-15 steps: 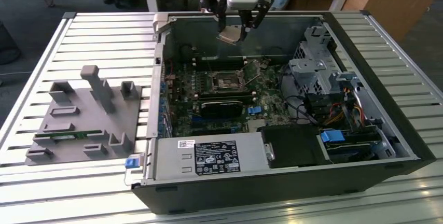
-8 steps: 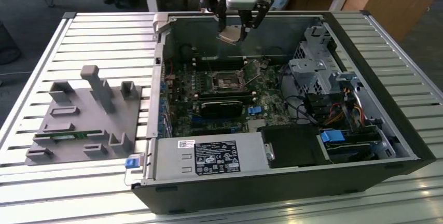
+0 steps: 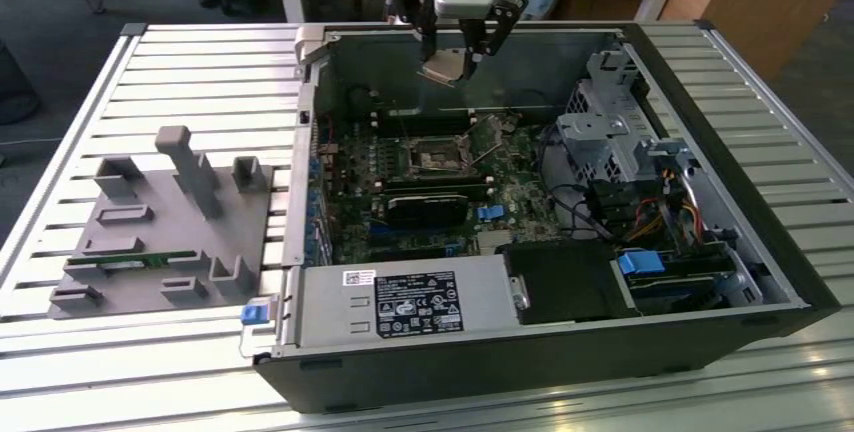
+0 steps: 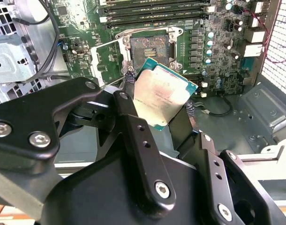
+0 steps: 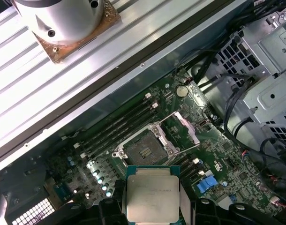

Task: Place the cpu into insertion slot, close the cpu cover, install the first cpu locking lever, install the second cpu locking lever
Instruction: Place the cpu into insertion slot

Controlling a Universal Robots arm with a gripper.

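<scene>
Step 1 of 4 is under way & none is done yet, I think. The gripper is squeezed shut on the chip, one finger on each side. So the chip is up in the air, a bit tilted, over the far end of the computer case & not in the slot.

The slot looks empty: dark middle, silver edge, nothing on it. The cover stands open next to the slot, so it's not shut. The 2 locking bars are too thin for me to tell. But w/ the cover up they can't be locked down yet, I'd say. Left to do: chip in, cover down, bar 1, bar 2.

Boxes & what's in them: the case lies open on a metal table. Inside is a green board w/ the slot near its middle. A silver box w/ a sticker sits at the near side. A metal cage & cables are at the exterior view's right.

At the exterior view's left, apart from the case, sits a grey holder w/ pegs & pockets. One pocket has a small green strip lying in it.
</scene>
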